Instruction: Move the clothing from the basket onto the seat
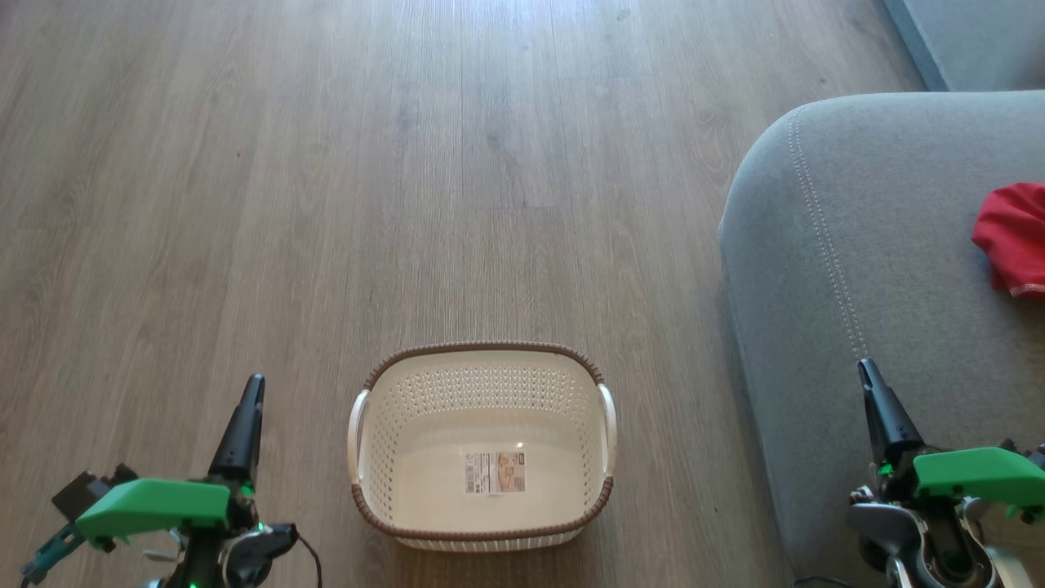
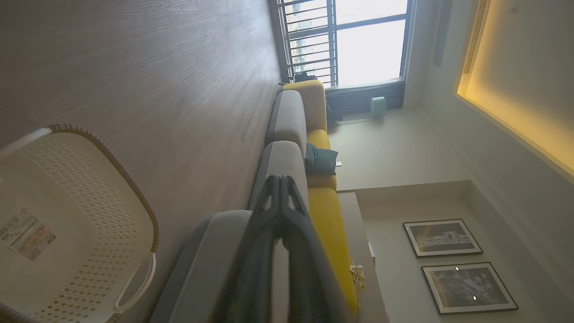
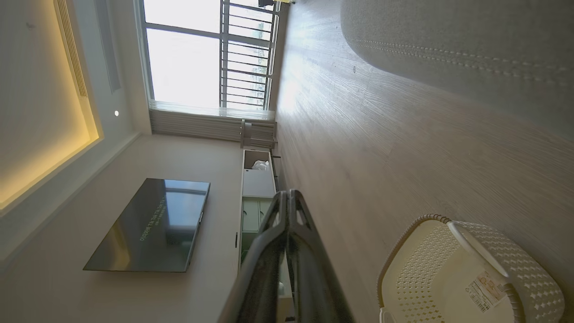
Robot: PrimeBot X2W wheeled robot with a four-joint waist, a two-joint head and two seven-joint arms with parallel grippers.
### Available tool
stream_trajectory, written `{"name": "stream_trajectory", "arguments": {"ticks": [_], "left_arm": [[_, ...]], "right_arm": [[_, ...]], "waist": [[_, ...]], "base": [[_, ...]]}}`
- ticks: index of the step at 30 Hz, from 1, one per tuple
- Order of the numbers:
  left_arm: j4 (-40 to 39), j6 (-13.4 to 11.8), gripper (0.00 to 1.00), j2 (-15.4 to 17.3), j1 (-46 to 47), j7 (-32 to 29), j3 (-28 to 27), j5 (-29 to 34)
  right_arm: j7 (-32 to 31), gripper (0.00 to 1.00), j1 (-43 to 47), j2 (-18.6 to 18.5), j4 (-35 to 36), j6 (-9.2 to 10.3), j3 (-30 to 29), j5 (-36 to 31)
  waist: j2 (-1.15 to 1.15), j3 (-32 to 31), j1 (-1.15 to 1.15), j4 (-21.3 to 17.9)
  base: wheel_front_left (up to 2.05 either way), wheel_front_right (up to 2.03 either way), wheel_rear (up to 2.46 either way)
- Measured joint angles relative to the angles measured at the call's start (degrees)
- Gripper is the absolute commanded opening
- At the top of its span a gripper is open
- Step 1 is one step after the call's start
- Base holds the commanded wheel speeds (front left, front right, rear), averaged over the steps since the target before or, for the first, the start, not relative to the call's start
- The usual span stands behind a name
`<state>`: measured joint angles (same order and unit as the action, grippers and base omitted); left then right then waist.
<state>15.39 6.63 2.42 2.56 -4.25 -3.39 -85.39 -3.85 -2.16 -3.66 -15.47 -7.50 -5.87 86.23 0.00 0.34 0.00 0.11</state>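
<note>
The cream basket [image 1: 482, 367] with a brown rim stands on the wooden floor, holding only a label on its bottom; it also shows as the basket [image 2: 89, 211] and the basket [image 3: 426, 269]. Red clothing [image 1: 1012, 233] lies on the grey seat [image 1: 857, 261] at the right edge. My left gripper [image 1: 255, 384] is shut and empty, left of the basket over the floor; its fingers [image 2: 280, 188] meet at the tip. My right gripper [image 1: 865, 369] is shut and empty above the seat's front part, fingers [image 3: 287, 197] pressed together.
Wooden floor [image 1: 490, 163] stretches ahead and to the left. A second grey cushion [image 1: 971, 41] sits at the top right. The wrist views show a long sofa with yellow backs [image 2: 323, 211], a window [image 3: 188, 54], a wall television [image 3: 152, 224] and a low cabinet [image 3: 258, 179].
</note>
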Motion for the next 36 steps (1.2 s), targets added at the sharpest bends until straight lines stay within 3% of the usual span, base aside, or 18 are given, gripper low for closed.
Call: {"name": "stream_trajectory", "arguments": {"ticks": [12, 36], "left_arm": [[0.3, 0.3, 0.00, 0.0, 0.2, -1.7, -0.5, -6.6], [0.3, 0.3, 0.00, 0.0, 0.9, -1.7, -0.6, -6.7]], "right_arm": [[-1.7, 0.00, -1.1, 0.1, -0.3, 0.01, -1.0, 6.2], [-1.8, 0.00, -1.1, 0.2, -0.3, 0.01, -1.2, 6.2]], "waist": [[0.00, -0.2, 0.00, -0.1], [0.00, -0.2, 0.00, -0.1]], "base": [[0.00, 0.00, 0.00], [0.00, 0.00, 0.00]]}}
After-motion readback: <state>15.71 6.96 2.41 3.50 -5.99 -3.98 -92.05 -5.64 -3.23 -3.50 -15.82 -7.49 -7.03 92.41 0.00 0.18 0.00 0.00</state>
